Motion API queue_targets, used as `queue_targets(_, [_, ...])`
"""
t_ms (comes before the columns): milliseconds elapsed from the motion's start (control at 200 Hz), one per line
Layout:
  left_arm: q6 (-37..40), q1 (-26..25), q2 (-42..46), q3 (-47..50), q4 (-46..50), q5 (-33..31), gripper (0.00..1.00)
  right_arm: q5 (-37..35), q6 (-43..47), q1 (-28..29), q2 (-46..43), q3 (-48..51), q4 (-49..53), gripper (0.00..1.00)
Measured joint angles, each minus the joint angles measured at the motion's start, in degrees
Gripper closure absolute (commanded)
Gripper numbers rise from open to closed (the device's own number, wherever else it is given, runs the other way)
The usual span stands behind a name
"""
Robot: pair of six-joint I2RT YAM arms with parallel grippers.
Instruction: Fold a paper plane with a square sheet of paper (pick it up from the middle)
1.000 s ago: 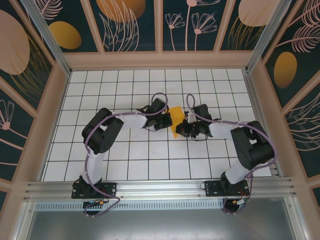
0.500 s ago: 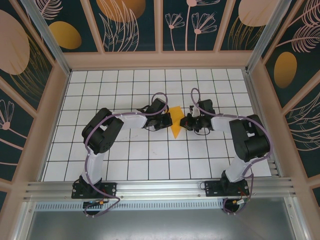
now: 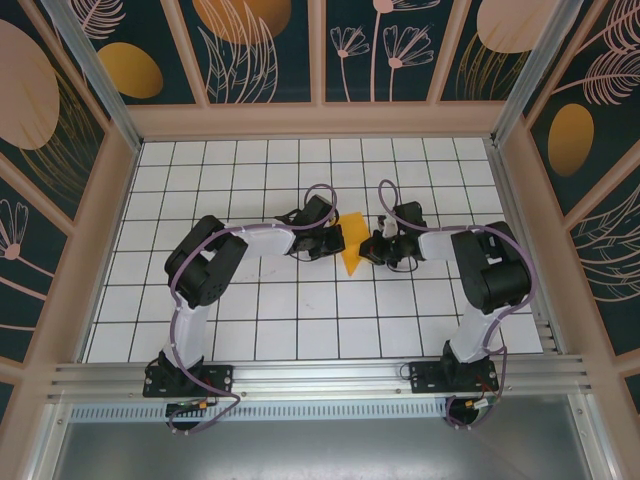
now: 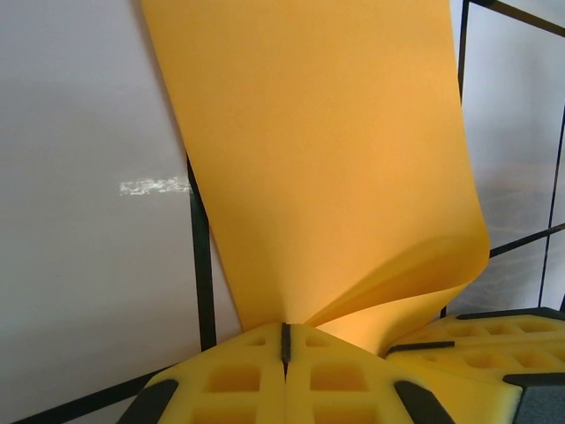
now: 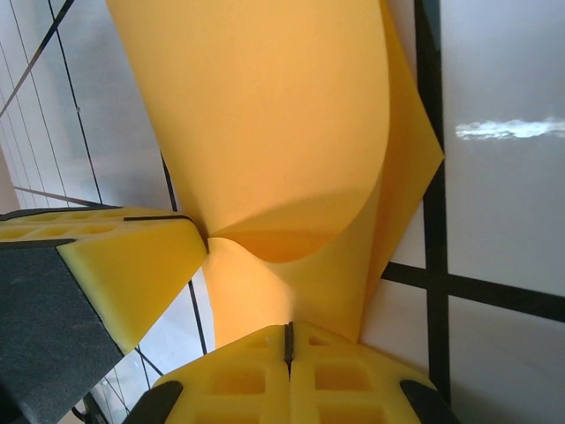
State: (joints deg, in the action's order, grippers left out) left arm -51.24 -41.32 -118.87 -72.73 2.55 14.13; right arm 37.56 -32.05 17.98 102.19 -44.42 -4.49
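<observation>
Mid-fold, I judge. My left claw point(image 3: 336, 241) and right claw point(image 3: 369, 248), 2 pinches clamped on orange sheet point(image 3: 351, 246), curled between them above mid desk point(image 3: 250, 300). Next needs edges aligned, then crease pressed flat.

Your overhead camera looks steeply down from behind the arm bases point(image 3: 188, 378), well away from the paper point(image 3: 351, 245). Your two wrist cameras sit right against that paper from opposite sides, low over the table point(image 3: 200, 300); all three share it.
</observation>
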Motion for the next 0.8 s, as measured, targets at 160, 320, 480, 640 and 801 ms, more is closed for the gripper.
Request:
queue_targets(160, [0.81,0.00,0.02,-0.63,0.90,-0.59,0.94,-0.26,-0.87,0.13,0.00,0.00,-0.13,0.97])
queue_targets(320, [0.90,0.07,2.84,0.98,0.26,-1.70,0.85,-1.60,-3.50,1.18,-0.02,-0.07,-0.61,0.97])
queue_targets(480, [-0.94,0.07,10.16,7.80,-4.15,-1.27,0.84,-3.63,-7.48,3.28,-0.42,-0.04,-1.33,0.96])
queue_targets(640, [-3.58,-0.76,12.87,13.53,-9.62,0.52,0.85,-5.01,-10.51,4.74,-0.81,-0.04,-1.31,0.96])
queue_targets(801, [-5.66,-2.71,12.74,15.80,-12.09,2.27,0.89,-5.20,-12.15,5.16,-0.81,-0.04,-1.33,0.96])
